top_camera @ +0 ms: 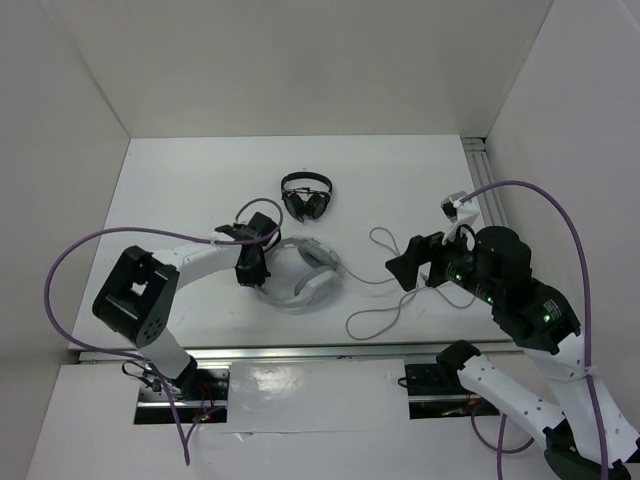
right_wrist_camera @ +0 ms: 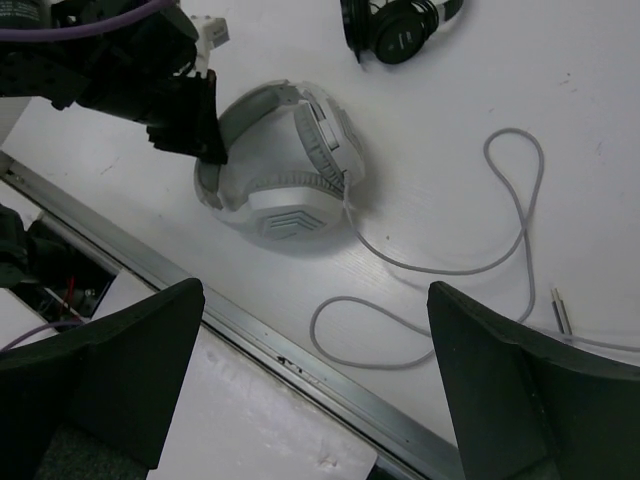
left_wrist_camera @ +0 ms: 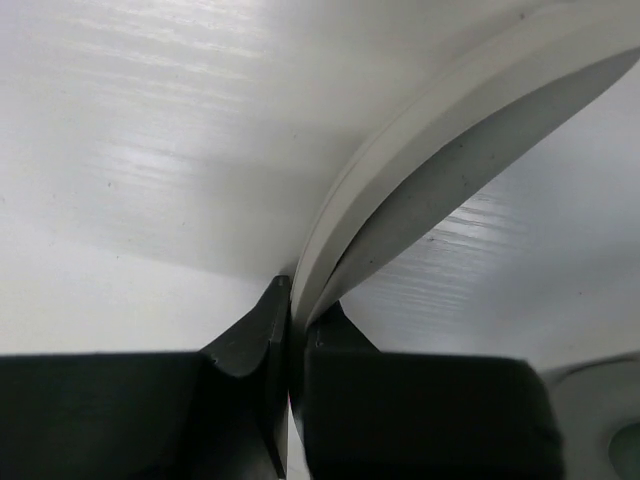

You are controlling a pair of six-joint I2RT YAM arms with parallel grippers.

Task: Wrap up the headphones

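Headphones [top_camera: 300, 278], white and light grey with a wide headband and chunky earcups, lie on the white worktop [top_camera: 180, 190] a little toward 6 o'clock from its middle, near the metal rail [top_camera: 300, 350] along the near edge.

At the 9 o'clock side of them, the left gripper [top_camera: 255, 262] is down on the headband. Its wrist view shows the two black fingers pressed together on the thin edge of the band [left_wrist_camera: 450, 150], which arches up and away toward 1 o'clock from the left gripper [left_wrist_camera: 295, 320]. The right wrist view shows the same pinch [right_wrist_camera: 205, 135] at the 10 o'clock end of the headphones [right_wrist_camera: 285, 170], earcups folded inward beside it.

Toward 12 o'clock, apart from them, sits a smaller black pair of headphones [top_camera: 306, 197].

From the earcup at 3 o'clock, the thin grey cable [top_camera: 385, 280] trails loose across the worktop in open loops, one toward 1 o'clock and one toward 5 o'clock [right_wrist_camera: 440, 268].

Farther toward 3 o'clock, the right gripper [top_camera: 405, 268] is held above the cable, its fingers spread wide with nothing between them [right_wrist_camera: 312, 300].
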